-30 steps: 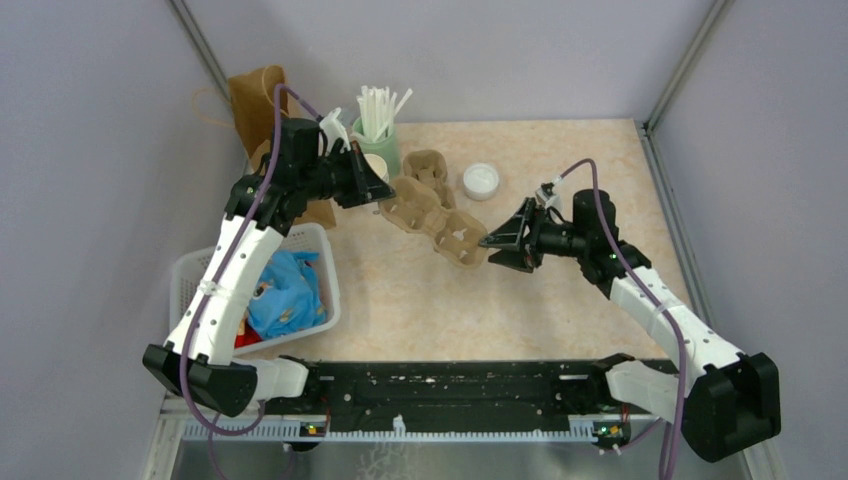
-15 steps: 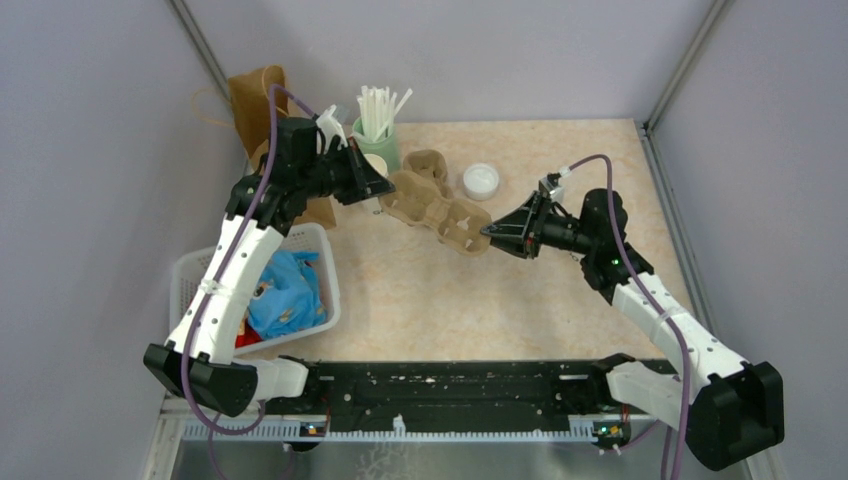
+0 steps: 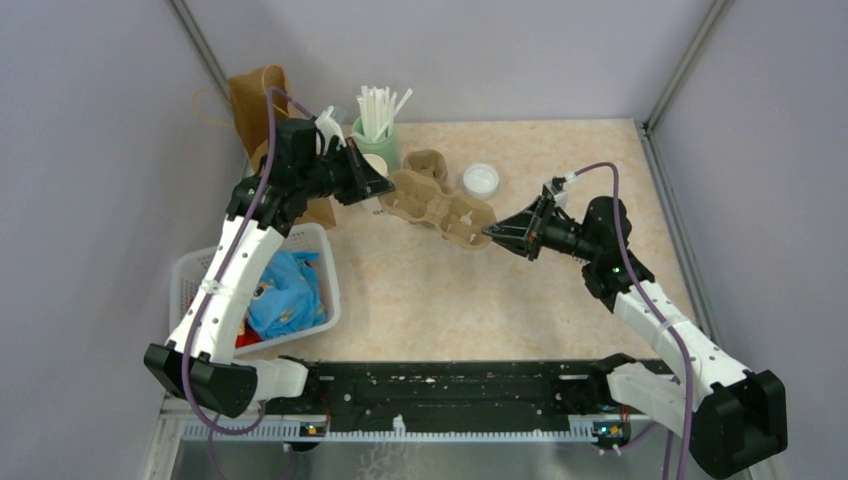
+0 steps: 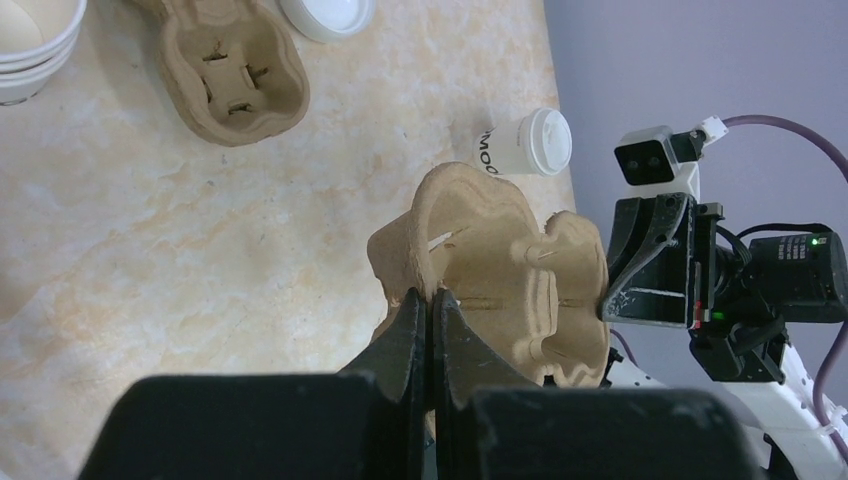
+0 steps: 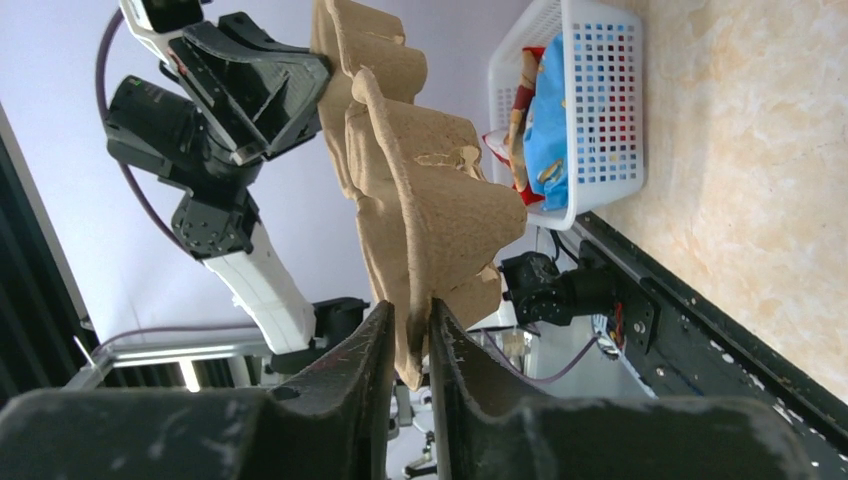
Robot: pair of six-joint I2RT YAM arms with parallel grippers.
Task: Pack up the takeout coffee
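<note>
Now the table (image 3: 450, 300) bears a white basket (image 3: 330, 280) at its left. A brown carrier (image 3: 440, 205) is held off the surface between both arms. The left gripper (image 4: 430, 300) is pinched tight on one rim of the carrier, and the right gripper (image 5: 410, 315) is clamped on the opposite edge. A second carrier (image 4: 235, 75) lies flat on the table, near stacked cups (image 4: 30, 40) and a loose lid (image 4: 325, 12). The coffee (image 4: 525, 143), lidded, rests on the table by the wall, apart from both carriers and both grippers.

Arms (image 3: 232, 280): wht links, blk joints, purple cables (image 3: 600, 166).
</note>
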